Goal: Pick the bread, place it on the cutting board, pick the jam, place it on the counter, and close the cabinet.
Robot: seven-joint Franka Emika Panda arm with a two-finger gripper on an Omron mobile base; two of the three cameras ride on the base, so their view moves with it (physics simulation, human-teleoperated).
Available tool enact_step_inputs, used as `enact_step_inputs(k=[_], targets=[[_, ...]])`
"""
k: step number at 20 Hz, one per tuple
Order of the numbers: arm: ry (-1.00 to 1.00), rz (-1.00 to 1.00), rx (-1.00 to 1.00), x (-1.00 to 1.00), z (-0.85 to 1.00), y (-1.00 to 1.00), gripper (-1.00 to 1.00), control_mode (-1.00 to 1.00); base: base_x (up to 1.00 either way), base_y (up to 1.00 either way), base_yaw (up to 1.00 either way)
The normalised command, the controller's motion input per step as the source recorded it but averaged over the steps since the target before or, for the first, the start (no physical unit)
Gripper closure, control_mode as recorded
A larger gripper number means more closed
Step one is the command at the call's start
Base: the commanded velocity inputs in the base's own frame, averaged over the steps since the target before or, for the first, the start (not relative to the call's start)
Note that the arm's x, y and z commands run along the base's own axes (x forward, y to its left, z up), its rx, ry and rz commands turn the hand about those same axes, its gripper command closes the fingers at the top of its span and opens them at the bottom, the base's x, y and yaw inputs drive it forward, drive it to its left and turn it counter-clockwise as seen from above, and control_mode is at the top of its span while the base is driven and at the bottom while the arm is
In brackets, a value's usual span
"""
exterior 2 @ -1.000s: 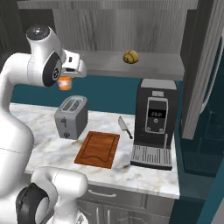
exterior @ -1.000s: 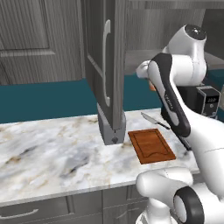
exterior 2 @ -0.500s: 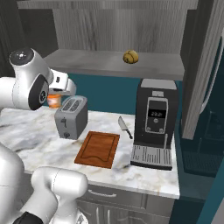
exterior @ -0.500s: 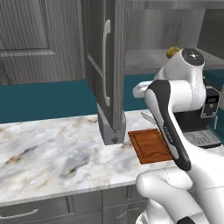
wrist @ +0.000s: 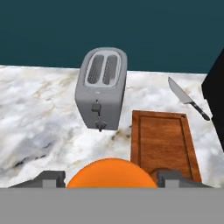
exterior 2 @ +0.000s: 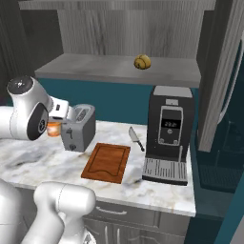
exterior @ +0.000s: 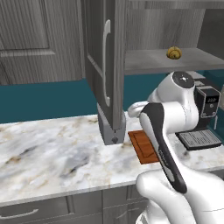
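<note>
Holding the jam (wrist: 111, 173) up in the air, jaws of the gripper (wrist: 111, 178) clamped on either side of the orange jar, one dark fingertip (wrist: 49, 178) showing at each flank. Hanging above the counter (wrist: 39, 113), near the toaster (wrist: 101, 87) and just off the near corner of the cutting board (wrist: 164, 142). Seen from the right base view, tucked against the white wrist, jar (exterior 2: 54, 128) just left of the toaster (exterior 2: 78, 127). Lying bare, that reddish board (exterior 2: 106, 162), with a knife (exterior 2: 136, 138) beyond its far corner and a coffee machine (exterior 2: 167, 133) to the right. Sitting up on the grey shelf, the bread (exterior 2: 142, 61). Standing wide open, the cabinet (exterior: 107, 65), door swung out over the marble
</note>
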Motion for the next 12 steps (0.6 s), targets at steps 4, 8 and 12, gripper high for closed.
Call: enact_step_inputs(k=[4,8,12], targets=[[0.08,0.0,0.0,-0.17,-0.54,0.22,1.0,-1.0,0.0,0.0,0.0],[0.01,0.0,0.0,-0.06,-0.52,0.23,1.0,-1.0,0.0,0.0,0.0],[0.0,0.0,0.0,0.0,-0.53,0.24,1.0,-1.0,0.0,0.0,0.0]])
